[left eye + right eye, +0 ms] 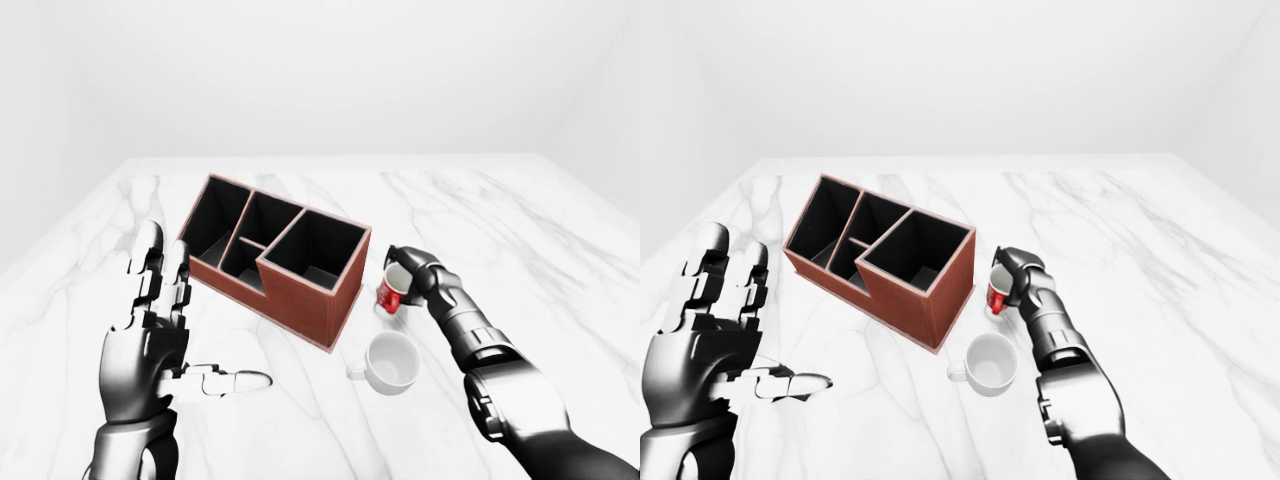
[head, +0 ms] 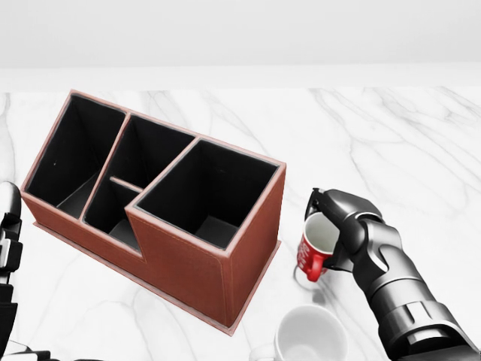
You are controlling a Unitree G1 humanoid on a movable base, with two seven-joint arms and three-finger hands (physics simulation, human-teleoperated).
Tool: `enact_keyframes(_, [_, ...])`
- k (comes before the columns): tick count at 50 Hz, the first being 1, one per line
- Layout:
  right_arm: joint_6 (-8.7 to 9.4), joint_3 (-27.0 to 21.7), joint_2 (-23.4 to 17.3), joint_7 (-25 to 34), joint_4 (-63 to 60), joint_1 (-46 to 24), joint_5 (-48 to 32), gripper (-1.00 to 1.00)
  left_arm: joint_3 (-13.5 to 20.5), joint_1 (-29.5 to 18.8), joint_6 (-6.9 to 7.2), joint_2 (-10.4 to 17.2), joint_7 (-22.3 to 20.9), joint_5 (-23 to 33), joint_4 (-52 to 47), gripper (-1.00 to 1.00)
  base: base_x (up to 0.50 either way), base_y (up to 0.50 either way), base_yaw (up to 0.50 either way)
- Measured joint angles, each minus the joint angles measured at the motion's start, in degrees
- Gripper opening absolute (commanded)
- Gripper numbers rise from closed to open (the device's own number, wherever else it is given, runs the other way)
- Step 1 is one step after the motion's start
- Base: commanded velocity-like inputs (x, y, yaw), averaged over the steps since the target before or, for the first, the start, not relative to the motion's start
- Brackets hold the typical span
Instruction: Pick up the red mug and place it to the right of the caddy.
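- Head view is showing the right hand (image 2: 336, 226) at centre-right of the frame, its fingers (image 2: 322, 201) closing round the rim of the red mug (image 2: 314, 252).
- Red mug is hanging tilted just right of the caddy (image 2: 161, 207); whether its base is touching the marble table (image 2: 391, 135) cannot be told.
- Judged risk: releasing while tilted could be tipping the mug over, or knocking it into the white mug (image 2: 310, 336) sitting just below it in frame.
- Caddy compartments are all showing dark and empty; both mugs are appearing empty.
- Left hand (image 1: 150, 345) is idling at lower left of the left-eye view, fingers spread, gripping nothing.
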Motion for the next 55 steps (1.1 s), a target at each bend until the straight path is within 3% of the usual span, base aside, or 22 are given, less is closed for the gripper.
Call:
enact_keyframes(27, [0.00, 0.88, 1.40, -8.58, 7.18, -1.10, 1.14, -1.00, 0.38, 0.46, 0.00, -0.26, -0.55, -0.44, -1.00, 1.00, 0.00, 0.00, 0.00])
enact_keyframes(55, [0.00, 1.38, 2.82, -11.58, 11.08, -1.22, 1.64, -1.00, 0.76, 0.52, 0.00, -0.51, -1.00, -0.70, -1.23, 1.00, 0.00, 0.00, 0.00])
